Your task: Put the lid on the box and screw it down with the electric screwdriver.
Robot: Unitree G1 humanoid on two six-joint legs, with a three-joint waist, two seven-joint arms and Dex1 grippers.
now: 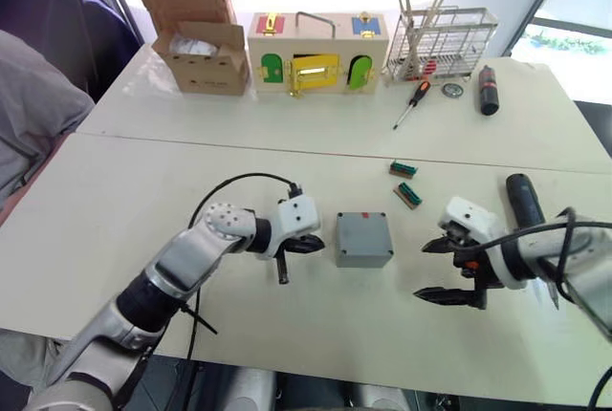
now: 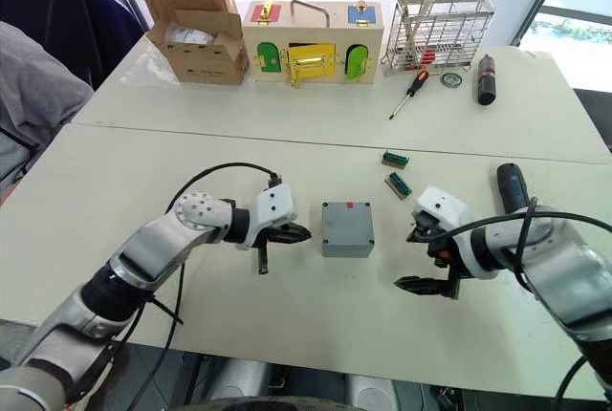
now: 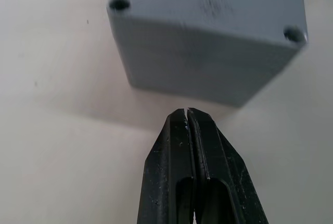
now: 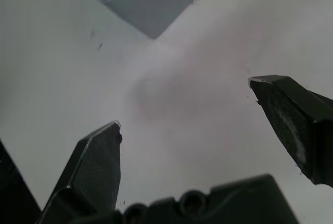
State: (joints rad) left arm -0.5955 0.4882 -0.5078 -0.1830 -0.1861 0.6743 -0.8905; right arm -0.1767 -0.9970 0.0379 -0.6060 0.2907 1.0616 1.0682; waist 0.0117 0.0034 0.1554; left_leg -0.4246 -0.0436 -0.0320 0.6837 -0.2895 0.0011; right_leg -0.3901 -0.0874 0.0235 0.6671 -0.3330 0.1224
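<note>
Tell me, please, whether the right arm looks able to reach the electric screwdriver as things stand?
Probably yes. The electric screwdriver lies on the table just beyond the right gripper, with nothing between them, and the jaws are open, though they point toward the box.

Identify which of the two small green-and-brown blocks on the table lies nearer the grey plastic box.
The lower green-and-brown block, lying just beyond the grey box's far right corner; the other block sits farther back.

Matt grey plastic box (image 1: pixel 363 239) with its lid on; smooth, matt off-white surface (image 1: pixel 287 153); wire metal rack (image 1: pixel 442 43) at one o'clock.
</note>
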